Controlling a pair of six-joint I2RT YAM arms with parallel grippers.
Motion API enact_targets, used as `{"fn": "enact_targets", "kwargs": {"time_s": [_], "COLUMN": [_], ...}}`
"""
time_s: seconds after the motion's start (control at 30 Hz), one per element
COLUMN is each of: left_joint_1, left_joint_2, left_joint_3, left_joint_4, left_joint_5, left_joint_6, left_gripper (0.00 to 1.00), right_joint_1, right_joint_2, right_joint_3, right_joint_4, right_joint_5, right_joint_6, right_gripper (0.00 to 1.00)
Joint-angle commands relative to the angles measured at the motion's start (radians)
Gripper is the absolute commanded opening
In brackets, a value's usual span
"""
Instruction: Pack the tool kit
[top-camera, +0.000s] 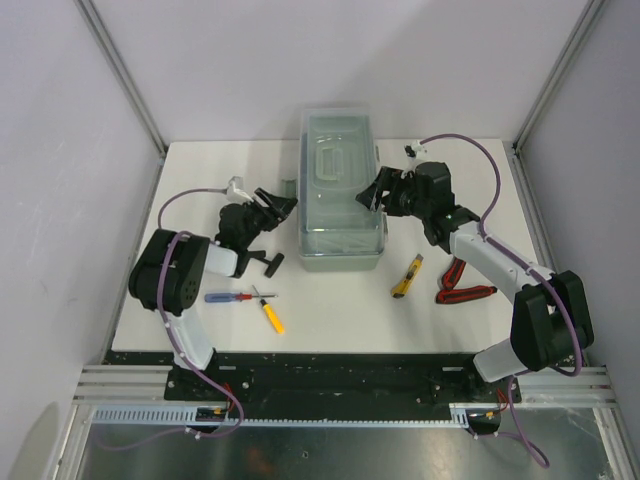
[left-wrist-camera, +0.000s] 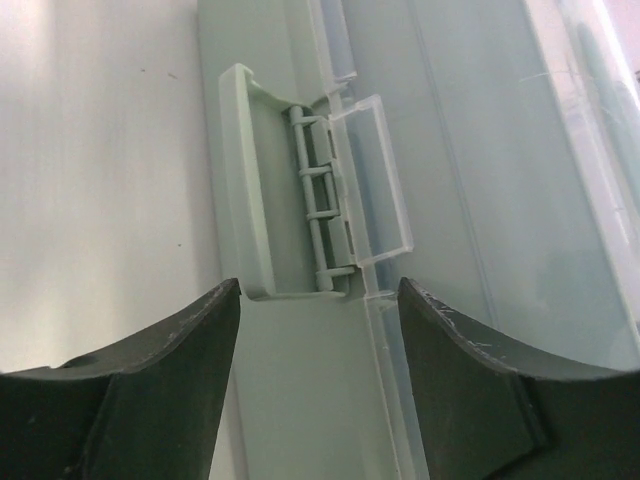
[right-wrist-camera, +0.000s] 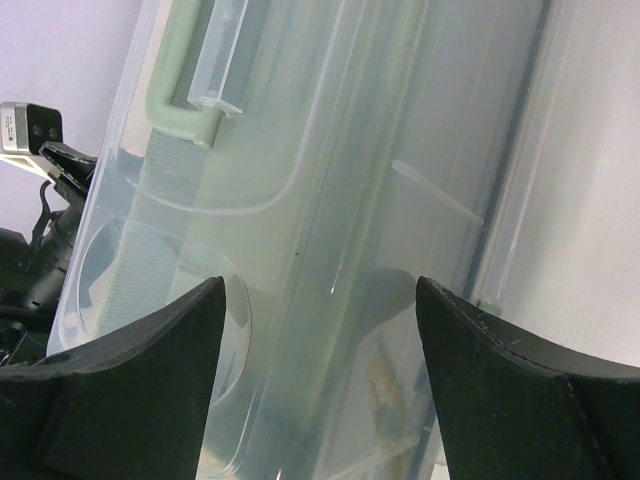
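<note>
Your box (top-camera: 340, 215) sits at the back middle of the table (top-camera: 335, 315) with its clear lid (top-camera: 340, 165) down. Your left gripper (left-wrist-camera: 318, 295) hangs just beside the box's left wall, jaws apart, facing the latch (left-wrist-camera: 300, 200). Your right gripper (right-wrist-camera: 320, 290) is at the box's right edge, jaws apart too. A blue-handled screwdriver (top-camera: 228, 297), a yellow screwdriver (top-camera: 272, 318), a knife (top-camera: 406, 277) and pliers (top-camera: 465, 283) lie in front.
</note>
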Motion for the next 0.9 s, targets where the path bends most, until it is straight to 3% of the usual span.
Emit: {"fn": "enact_targets", "kwargs": {"time_s": [0.0, 0.13, 0.2, 0.63, 0.87], "left_joint_1": [-0.010, 0.000, 0.009, 0.020, 0.010], "left_joint_2": [-0.067, -0.156, -0.187, -0.140, -0.229], "left_joint_3": [-0.008, -0.022, -0.021, 0.067, 0.066], "left_joint_4": [-0.037, -0.046, -0.050, -0.049, -0.050], "left_joint_5": [-0.019, -0.041, -0.051, 0.081, 0.099], "left_joint_6": [0.045, 0.052, 0.038, -0.032, 0.038], "left_gripper": [0.74, 0.94, 0.98, 0.97, 0.97], "right_joint_1": [0.030, 0.030, 0.030, -0.007, 0.001], "right_joint_2": [0.096, 0.093, 0.091, -0.008, -0.065], "right_joint_3": [-0.058, -0.058, -0.058, -0.024, 0.119], "right_joint_4": [-0.217, -0.218, -0.218, -0.180, -0.220], "right_joint_5": [0.032, 0.035, 0.036, 0.059, 0.217], "right_joint_6": [-0.058, -0.057, -0.059, -0.071, -0.174], "right_gripper": [0.77, 0.77, 0.77, 0.78, 0.79]}}
